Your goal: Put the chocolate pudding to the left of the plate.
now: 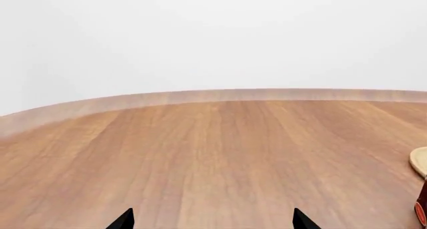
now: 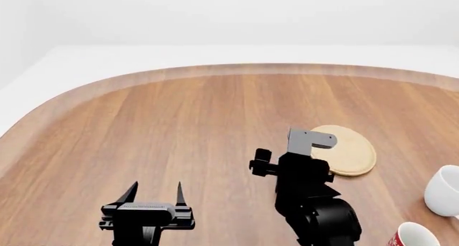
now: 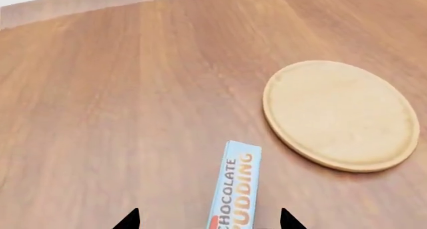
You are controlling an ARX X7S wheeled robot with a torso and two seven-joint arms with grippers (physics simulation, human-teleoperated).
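The chocolate pudding (image 3: 235, 191) is a narrow light-blue box with red and orange lettering. It lies on the wooden table between the fingertips of my right gripper (image 3: 208, 219), whose jaws stand wide apart and clear of it. The plate (image 3: 340, 114) is a round tan disc just beyond the box and to one side, apart from it. In the head view the plate (image 2: 355, 152) shows behind my right arm (image 2: 308, 192), which hides the pudding. My left gripper (image 2: 154, 195) is open and empty over bare table; it also shows in the left wrist view (image 1: 212, 218).
A white mug (image 2: 444, 189) and a red-and-white mug (image 2: 412, 236) stand at the right front. The table's curved far edge (image 2: 237, 69) runs along the back. The left wrist view catches the plate's rim (image 1: 420, 161) and a dark red sliver (image 1: 421, 209).
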